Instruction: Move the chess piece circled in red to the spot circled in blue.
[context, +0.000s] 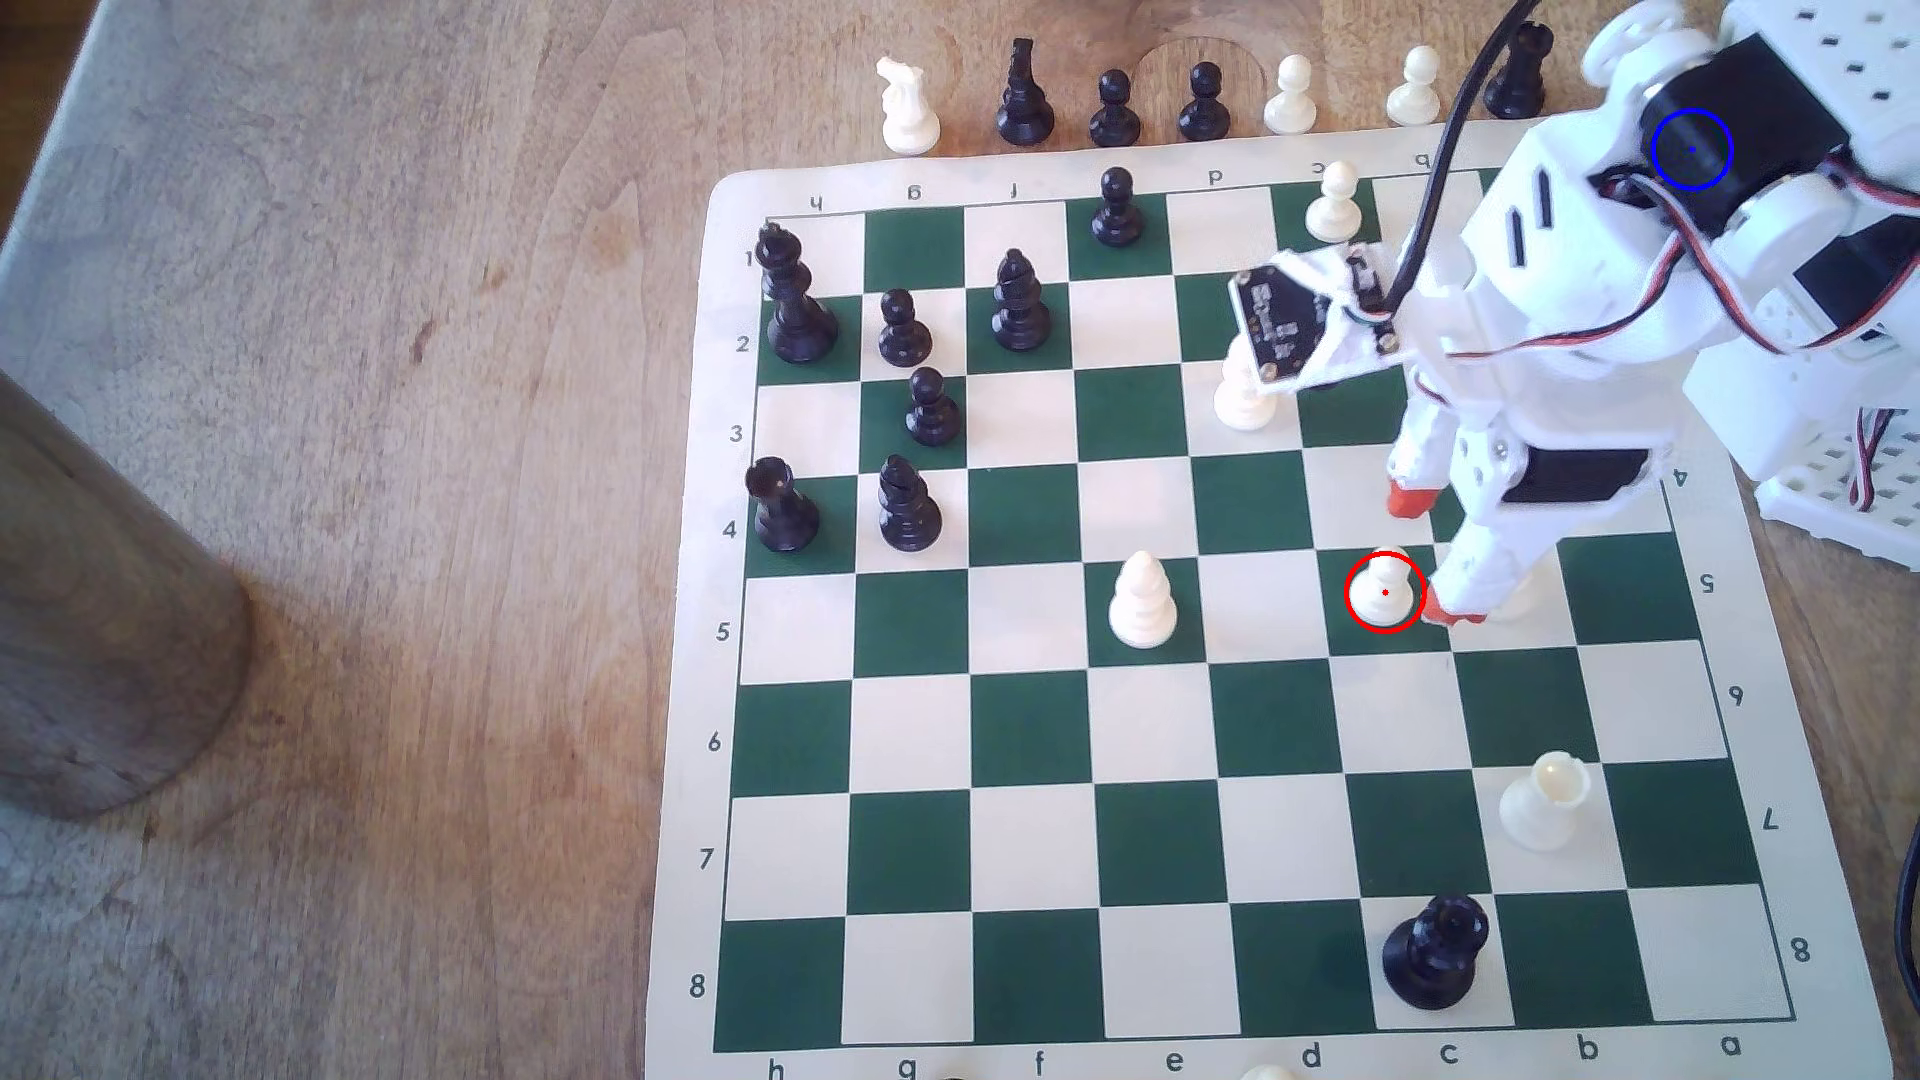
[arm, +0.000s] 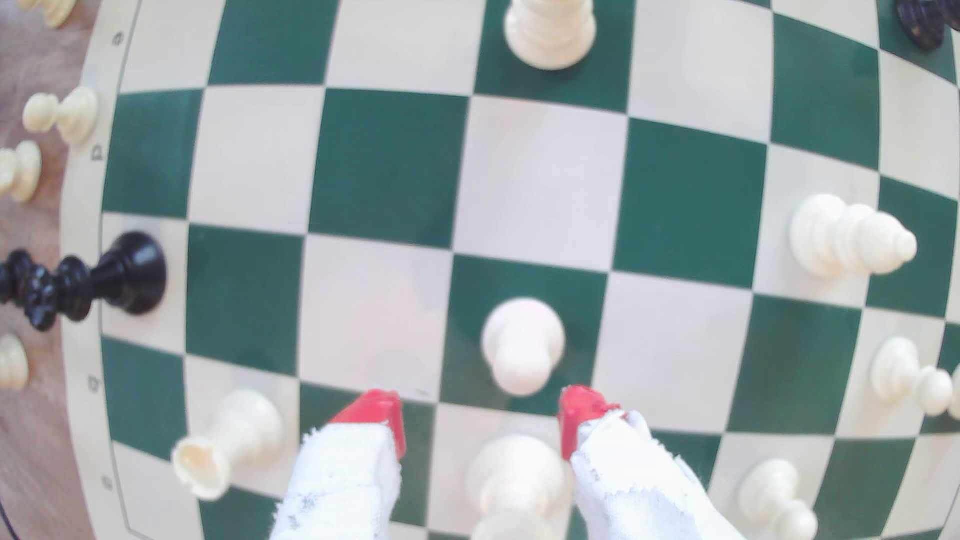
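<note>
The cream-white pawn (context: 1385, 590) stands upright inside the red ring on a dark green square of the chessboard (context: 1039, 727). In the wrist view the pawn (arm: 522, 345) is just ahead of my red fingertips (arm: 382, 413) and not between them. My gripper (context: 1432, 557) is open, low over the board on the exterior view's right of the pawn. Seen from the wrist, the gripper (arm: 480, 410) holds nothing. The blue ring (context: 1692, 150) falls on my arm's black motor, and the wood of the spot is hidden behind it.
Another white piece (arm: 514, 483) sits under my gripper between the fingers. A white bishop (context: 1143, 602), a white rook (context: 1545, 800) and a black piece (context: 1436, 950) stand nearby. Several black pieces cluster at the board's left (context: 904, 415). Captured pieces (context: 1112, 104) line the wood beyond the board.
</note>
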